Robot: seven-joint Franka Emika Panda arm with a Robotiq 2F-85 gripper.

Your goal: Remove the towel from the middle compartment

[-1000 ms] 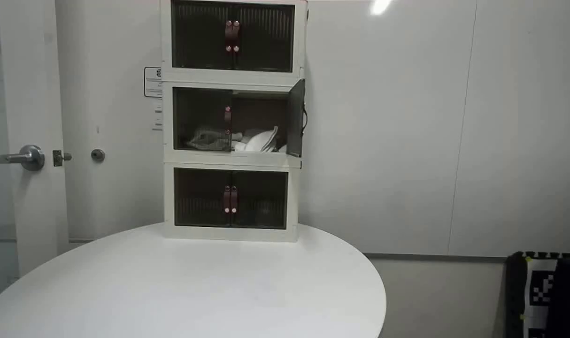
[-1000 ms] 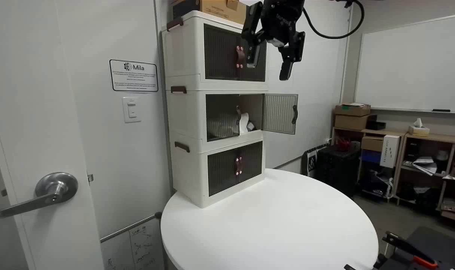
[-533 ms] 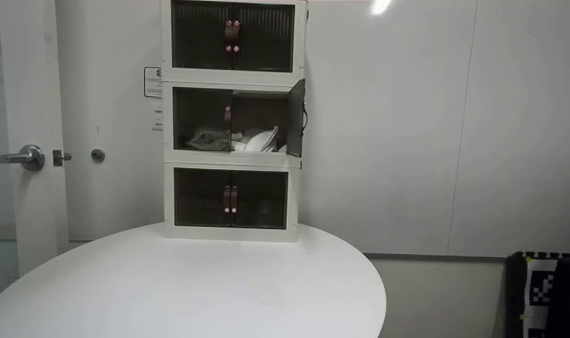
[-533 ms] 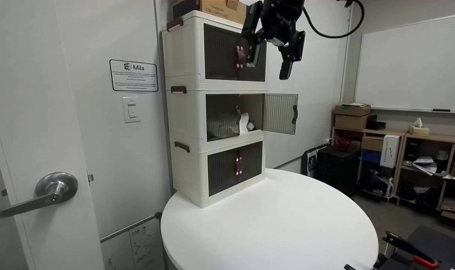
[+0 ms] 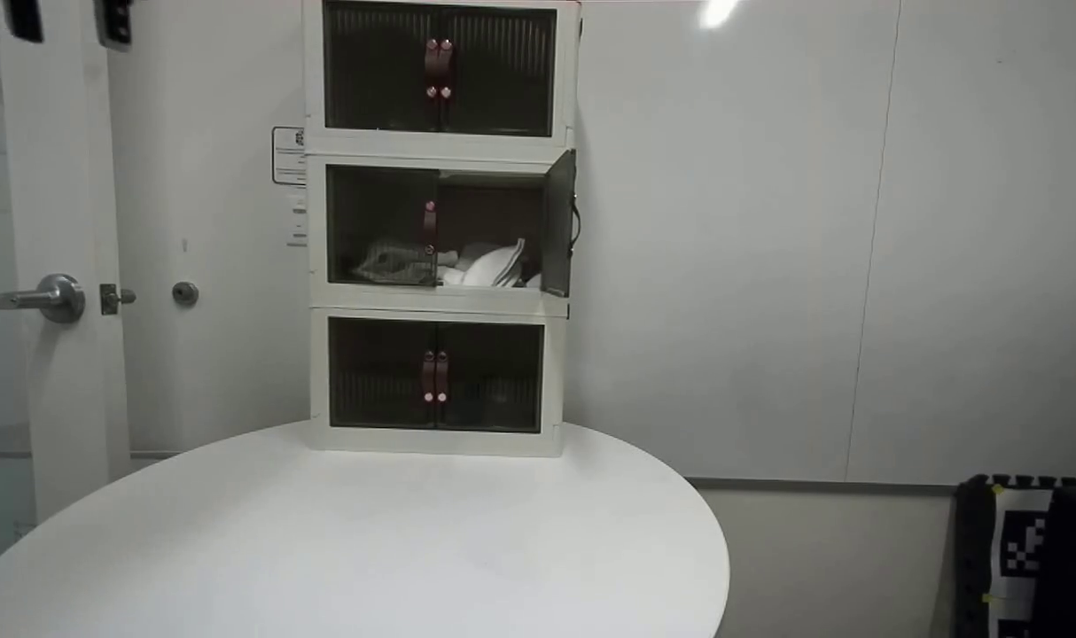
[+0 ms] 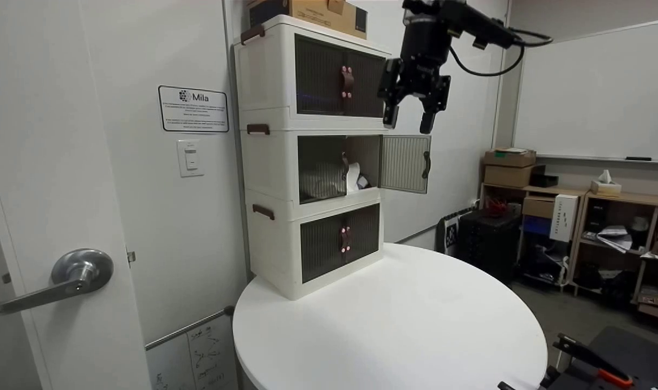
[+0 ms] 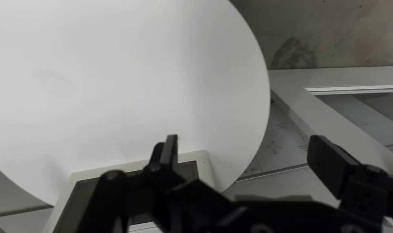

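A white towel (image 5: 494, 264) lies crumpled in the middle compartment (image 5: 440, 299) of a three-tier cabinet. It shows through the open right side and, dimly, behind the shut left door. It also shows in an exterior view (image 6: 353, 177). The right door (image 6: 405, 165) of that compartment stands swung open. My gripper (image 6: 408, 120) is open and empty, pointing down, raised in front of the cabinet and apart from it. Its fingertips show at the top left corner of an exterior view (image 5: 69, 24). In the wrist view my open gripper (image 7: 243, 142) is above the table; the towel is out of view there.
The cabinet stands on a round white table (image 6: 405, 325). The shut upper doors (image 5: 494, 71) and lower doors (image 5: 494, 381) have dark strap handles. A cardboard box (image 6: 329, 16) sits on top. A room door (image 5: 68, 221) stands at the left.
My gripper has moved right and down in an exterior view, looks smaller and points more straight down. Its fingertips have come into view at the other view's top left. Towel and doors have not moved.
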